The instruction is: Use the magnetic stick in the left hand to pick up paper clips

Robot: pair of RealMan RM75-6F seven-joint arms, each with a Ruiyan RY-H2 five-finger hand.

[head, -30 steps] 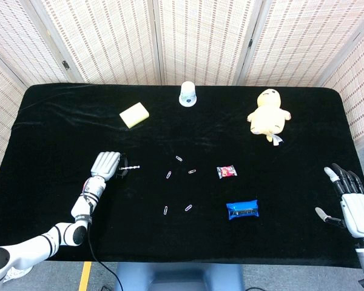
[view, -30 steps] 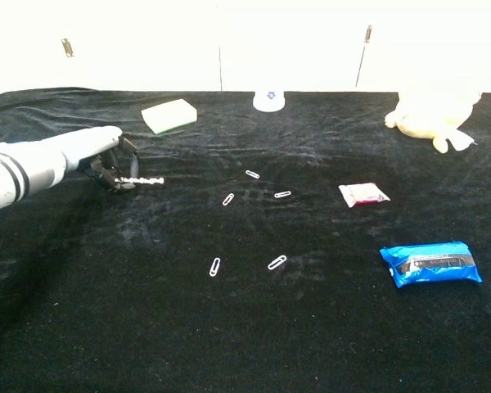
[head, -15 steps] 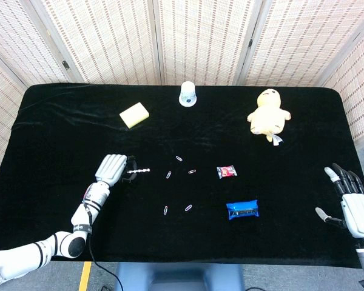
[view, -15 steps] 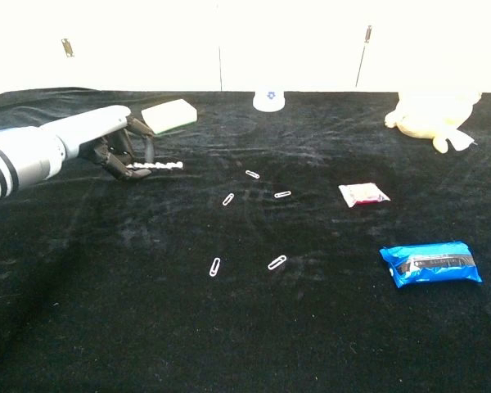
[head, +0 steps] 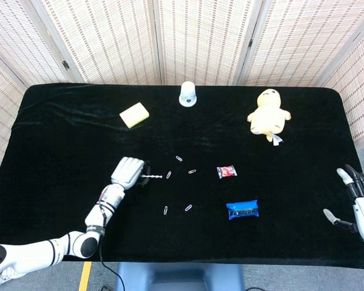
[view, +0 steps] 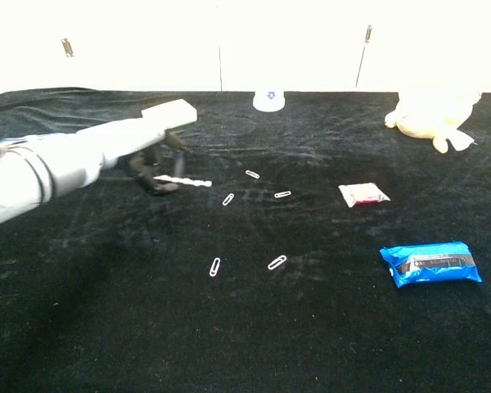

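From the head view, the left hand lies low over the black table, fingers curled around the magnetic stick, which points right with its tip just beside one paper clip. Four more paper clips lie near: one above, one to the right, and two lower down. The right hand sits at the table's right edge, fingers spread, holding nothing. A yellow sponge, a white cup, a yellow plush toy, a small red packet and a blue packet lie around; any print on the packets is too small to read.

From the chest view, the left hand grips the magnetic stick between dark fingers, the stick roughly level and close above the cloth, its tip just left of a paper clip. The blue packet shows a dark label, unreadable. The right hand is outside this view.
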